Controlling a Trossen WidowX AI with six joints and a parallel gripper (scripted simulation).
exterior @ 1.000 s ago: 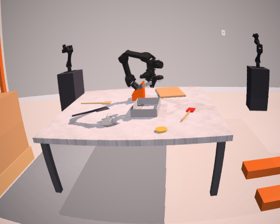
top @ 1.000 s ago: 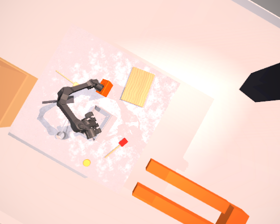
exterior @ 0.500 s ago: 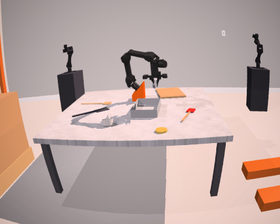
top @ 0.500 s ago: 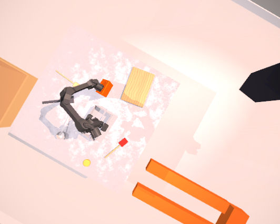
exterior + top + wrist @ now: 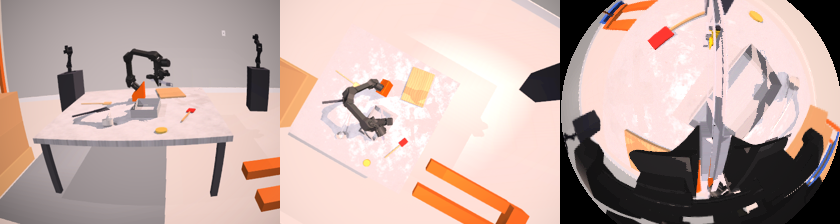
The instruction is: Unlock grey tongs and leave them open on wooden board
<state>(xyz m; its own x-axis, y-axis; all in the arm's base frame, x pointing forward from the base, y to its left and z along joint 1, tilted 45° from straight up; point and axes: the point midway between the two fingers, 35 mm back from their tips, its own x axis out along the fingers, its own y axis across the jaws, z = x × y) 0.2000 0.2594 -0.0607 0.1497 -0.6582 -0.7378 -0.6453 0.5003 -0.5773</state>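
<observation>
My gripper (image 5: 382,132) (image 5: 159,79) (image 5: 705,128) is shut on the grey tongs (image 5: 166,83) (image 5: 715,97) away from their hinge end. It holds them high in the air, above the gap between the roasting tin (image 5: 378,108) (image 5: 145,111) (image 5: 755,91) and the wooden board (image 5: 417,87) (image 5: 170,92). In the wrist view the tongs' two arms lie close together and run straight away from the fingers. In the exterior view their hinge end points right and slightly down. The tin is empty and the board is bare.
An orange wedge (image 5: 385,87) (image 5: 139,92) stands behind the tin. A red spatula (image 5: 402,142) (image 5: 190,110) (image 5: 660,36), a yellow disc (image 5: 366,162) (image 5: 161,130), a small cup (image 5: 107,121), a black tool (image 5: 90,111) and a wooden spatula (image 5: 96,103) lie on the table (image 5: 200,126).
</observation>
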